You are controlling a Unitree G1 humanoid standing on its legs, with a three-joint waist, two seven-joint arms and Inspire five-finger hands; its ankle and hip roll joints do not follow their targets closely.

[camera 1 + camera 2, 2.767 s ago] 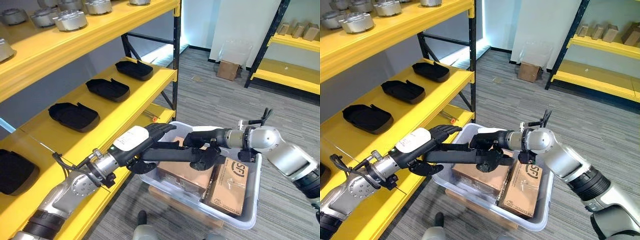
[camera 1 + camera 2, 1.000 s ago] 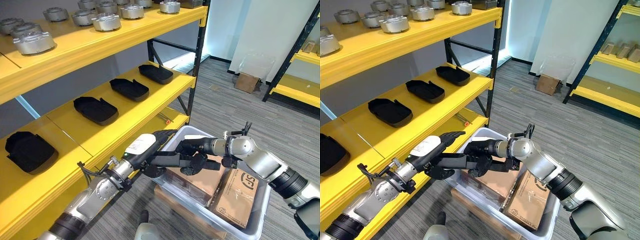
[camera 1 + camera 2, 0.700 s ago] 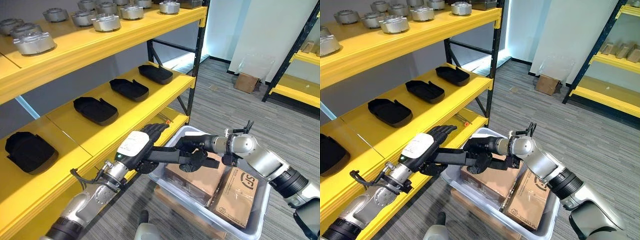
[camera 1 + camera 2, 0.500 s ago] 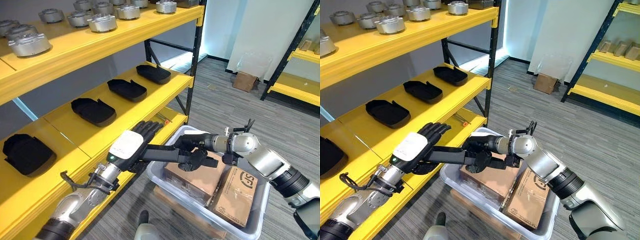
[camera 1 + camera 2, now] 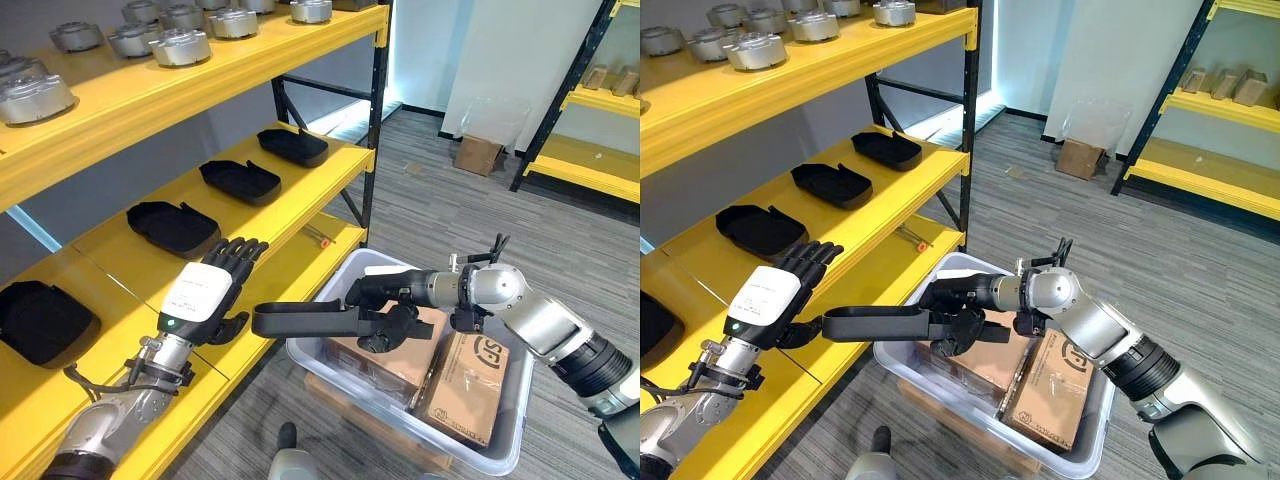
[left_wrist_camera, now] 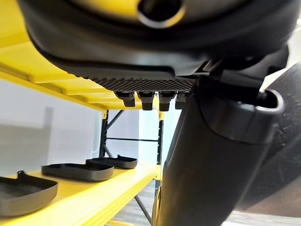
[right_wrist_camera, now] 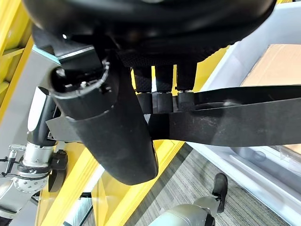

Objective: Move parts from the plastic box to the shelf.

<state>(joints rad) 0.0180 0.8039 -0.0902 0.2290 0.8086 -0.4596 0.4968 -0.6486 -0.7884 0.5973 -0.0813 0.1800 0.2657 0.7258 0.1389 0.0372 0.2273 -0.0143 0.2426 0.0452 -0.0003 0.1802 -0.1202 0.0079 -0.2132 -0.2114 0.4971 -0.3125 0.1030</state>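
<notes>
A long black tray-like part (image 5: 305, 320) hangs level over the box's left rim, between the clear plastic box (image 5: 500, 445) and the yellow shelf (image 5: 290, 265). My right hand (image 5: 392, 308) is shut on its right end, fingers curled over it and thumb (image 7: 117, 136) beneath, the part (image 7: 235, 120) running across the palm. My left hand (image 5: 212, 290) is open with straight fingers just left of the part's free end, above the shelf's front edge; its thumb is close to that end.
Several black parts (image 5: 238, 180) lie in a row on the middle shelf. Round metal parts (image 5: 180, 45) stand on the top shelf. Two cardboard boxes (image 5: 465, 385) fill the plastic box. Another yellow rack (image 5: 590, 160) stands at the far right.
My left hand has come off the part's left end and drawn left over the shelf, fingers straightened. The right hand still holds the part. The camera has shifted.
</notes>
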